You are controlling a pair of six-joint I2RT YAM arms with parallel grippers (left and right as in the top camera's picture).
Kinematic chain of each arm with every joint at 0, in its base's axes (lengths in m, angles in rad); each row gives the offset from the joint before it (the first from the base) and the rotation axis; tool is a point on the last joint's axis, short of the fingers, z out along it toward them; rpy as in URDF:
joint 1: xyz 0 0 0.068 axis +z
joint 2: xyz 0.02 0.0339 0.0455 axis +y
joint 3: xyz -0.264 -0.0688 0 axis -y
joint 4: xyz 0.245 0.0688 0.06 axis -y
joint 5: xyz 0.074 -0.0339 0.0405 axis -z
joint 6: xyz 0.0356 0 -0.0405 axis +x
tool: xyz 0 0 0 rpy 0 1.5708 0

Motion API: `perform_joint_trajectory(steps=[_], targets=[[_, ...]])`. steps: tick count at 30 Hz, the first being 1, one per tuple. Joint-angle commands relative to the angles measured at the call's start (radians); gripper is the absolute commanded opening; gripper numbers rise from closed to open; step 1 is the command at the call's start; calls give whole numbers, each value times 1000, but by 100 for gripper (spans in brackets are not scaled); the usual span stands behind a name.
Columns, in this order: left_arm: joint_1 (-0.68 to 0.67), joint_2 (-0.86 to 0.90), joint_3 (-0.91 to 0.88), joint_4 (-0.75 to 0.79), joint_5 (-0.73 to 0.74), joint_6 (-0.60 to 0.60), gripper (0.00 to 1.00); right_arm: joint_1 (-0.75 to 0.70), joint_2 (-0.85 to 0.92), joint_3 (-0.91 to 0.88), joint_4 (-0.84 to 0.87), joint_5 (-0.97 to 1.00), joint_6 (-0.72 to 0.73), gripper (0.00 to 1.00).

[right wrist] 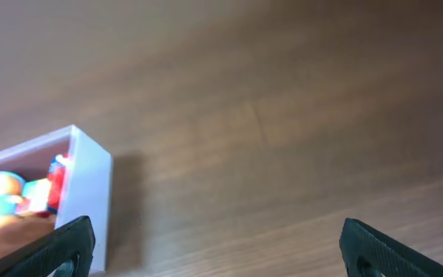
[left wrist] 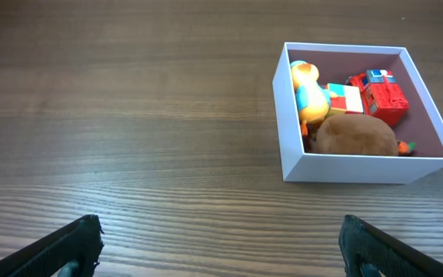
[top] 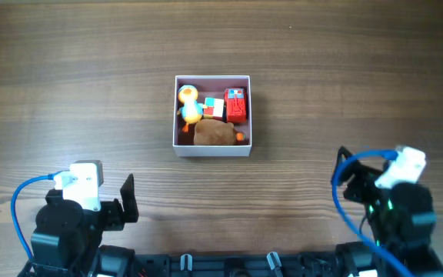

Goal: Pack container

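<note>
white walls, dusty-pink floor: container [top: 212, 150], one, square and shallow, upper centre of the overhead frame on the wood-grain worktop [top: 68, 77]. contents: yellow duck [top: 189, 104] along the left wall, red toy [top: 236, 105] at upper right, brown plush [top: 214, 134] across the lower edge, small multicoloured block [top: 213, 108] between them, laid close so all fit inside. left claw [left wrist: 220, 231], lower left, spread, empty. right claw [right wrist: 215, 235], lower right, spread, empty. both sit well apart from the box, likely because packing looks finished.
</note>
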Motion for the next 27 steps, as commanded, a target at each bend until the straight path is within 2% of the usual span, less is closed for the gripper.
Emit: perform_joint_trajectory(steps=[1,4,9,12,14,15,17,27], targets=[[-5,-2,-5,3,-16,16,100,-2,-209,-129,73,-55,-121,100],[-5,-2,-5,3,-16,16,100,-23,-313,-256,196,-119,-144,100],[-5,-2,-5,3,-16,16,100,-39,-314,-481,699,-163,-181,100],[-5,-2,-5,3,-16,16,100,-65,-314,-579,871,-152,-212,100],[-5,-2,-5,3,-16,16,100,-76,-314,-627,866,-165,-236,100],[-5,-2,-5,3,-16,16,100,-77,-314,-627,779,-183,-256,100],[-5,-2,-5,3,-16,16,100,-78,-314,-627,787,-207,-317,100],[-5,-2,-5,3,-16,16,100,-78,-314,-627,789,-208,-301,100]])
